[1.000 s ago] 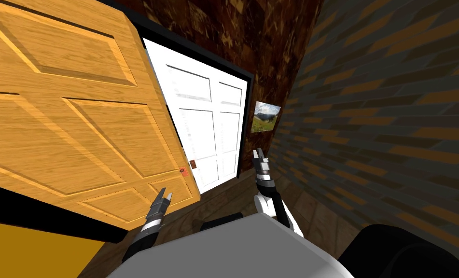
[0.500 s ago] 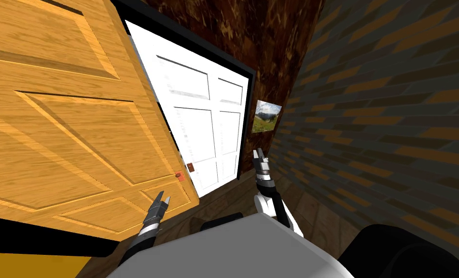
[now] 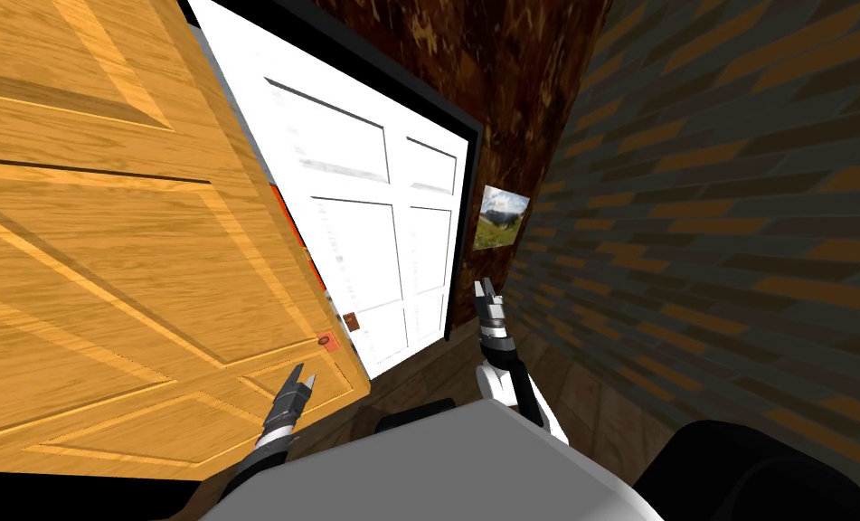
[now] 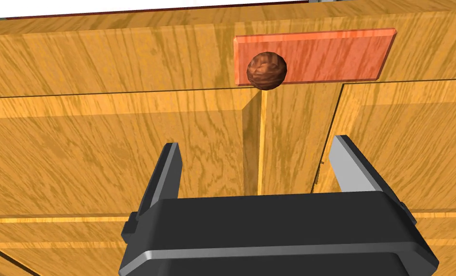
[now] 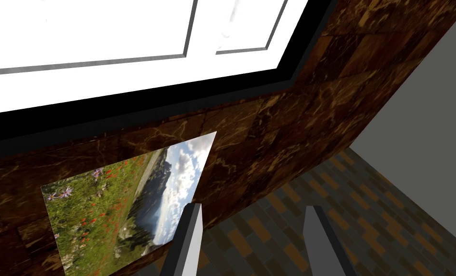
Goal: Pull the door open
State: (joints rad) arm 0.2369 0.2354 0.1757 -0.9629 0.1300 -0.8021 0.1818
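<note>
- Door (image 3: 129, 271): a leaf of warm orange-yellow wood with a strong grain, cut into raised panels with bevelled borders that catch a lighter yellow.
- It stands on my left front, angled out from the wall. Its free edge is in front of a white panelled door (image 3: 373, 226) set in a black frame.
- Low on the leaf, close to that free edge, sits a small round knob (image 4: 267, 70). It is dark reddish-brown with a mottled surface.
- The knob is mounted at one end of a flat, oblong orange-red plate (image 4: 337, 55), which lies flush on the wood.
- In the left wrist view a vertical stile runs between two panels, from just under the knob towards the tool's body.
- Left tool (image 4: 255, 141): the fingers are spread wide and grip nothing, with only bare door wood between them.
- It points at the door face just short of the knob, which lies beyond the fingertips and clear of both. I cannot tell whether the tips touch the wood.
- In the head view it is raised in front of the door's lower corner panel, just under the knob.
- Right tool (image 3: 483, 288): held up ahead of me on the right, well apart from the wooden door. Its two fingers are parted and empty.
- White door: it carries its own small brown handle (image 3: 351, 319), close beside the wooden leaf's free edge.
</note>
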